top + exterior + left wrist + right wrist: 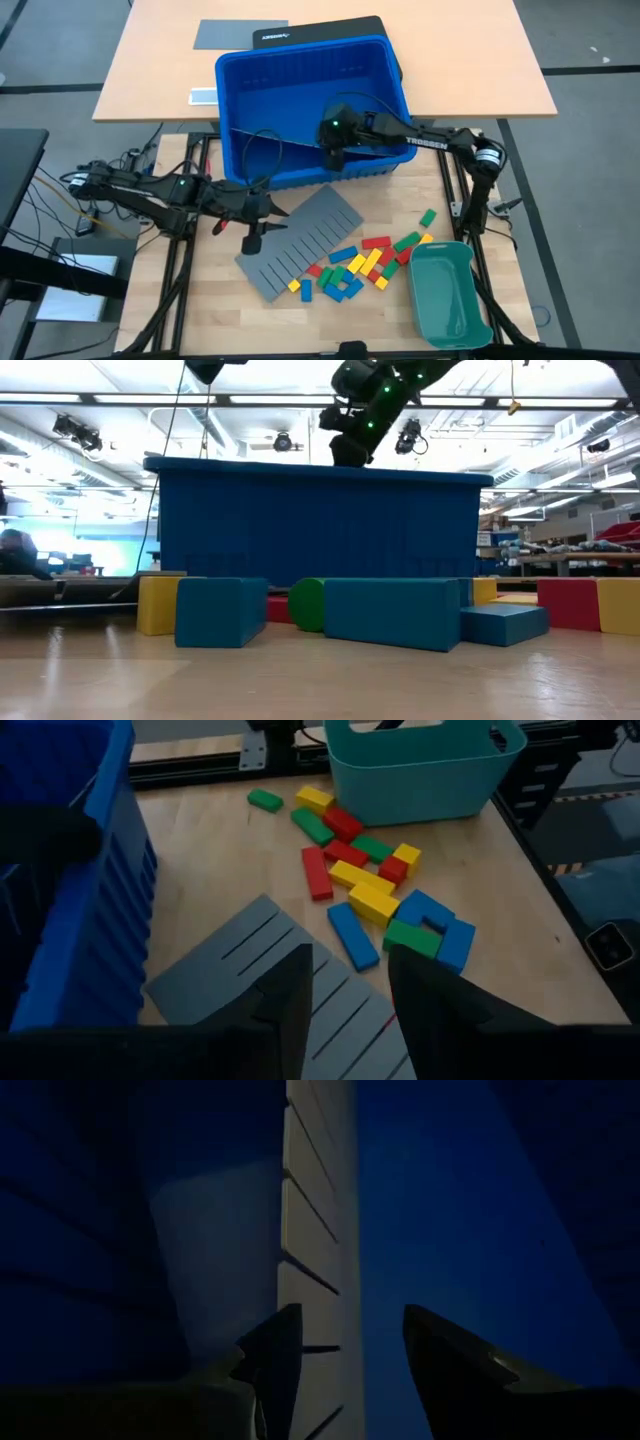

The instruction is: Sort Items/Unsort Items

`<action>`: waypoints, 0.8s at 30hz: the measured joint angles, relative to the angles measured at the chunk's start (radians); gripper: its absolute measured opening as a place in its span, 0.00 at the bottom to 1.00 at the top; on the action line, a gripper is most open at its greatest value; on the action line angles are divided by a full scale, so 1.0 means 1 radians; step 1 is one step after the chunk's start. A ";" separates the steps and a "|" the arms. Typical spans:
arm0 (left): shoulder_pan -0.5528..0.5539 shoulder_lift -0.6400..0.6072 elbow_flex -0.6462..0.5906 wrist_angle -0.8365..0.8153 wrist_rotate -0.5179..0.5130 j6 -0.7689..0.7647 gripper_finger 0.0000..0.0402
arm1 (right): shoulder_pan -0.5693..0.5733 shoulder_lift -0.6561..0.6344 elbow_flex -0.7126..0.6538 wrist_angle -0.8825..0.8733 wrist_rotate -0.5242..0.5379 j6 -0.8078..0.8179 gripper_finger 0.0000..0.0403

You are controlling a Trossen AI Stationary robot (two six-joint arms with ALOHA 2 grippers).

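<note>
The items, small red, yellow, green and blue blocks (360, 265) (370, 880), lie loose on the wooden table between a flat grey slotted divider (300, 240) and a teal tray (470, 290). My left gripper (252, 240) (345, 995) hovers open over the divider's left end, with nothing between its fingers. My right gripper (333, 155) (350, 1370) reaches down into the big blue bin (228, 110), open. Ahead of its fingers, a second pale slotted sheet (315, 1230) stands on edge inside the bin. Whether the fingers touch that sheet, I cannot tell.
The blue bin (320, 520) fills the table's far middle, its wall close beside my left gripper (90, 920). The teal tray (410, 780) sits at the near right. Beyond the bin, a second table holds a black pad (330, 30) and a grey sheet (225, 33).
</note>
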 joint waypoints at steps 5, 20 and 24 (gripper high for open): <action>0.036 0.000 0.000 0.000 0.000 0.004 0.34 | -0.008 0.070 0.139 -0.155 -0.021 -0.002 0.44; 0.182 -0.008 0.086 -0.064 0.027 0.089 0.34 | -0.007 0.108 0.292 -0.292 -0.102 0.020 0.44; 0.227 -0.008 0.120 -0.065 0.032 0.121 0.34 | -0.007 0.150 0.291 -0.281 -0.078 0.004 0.44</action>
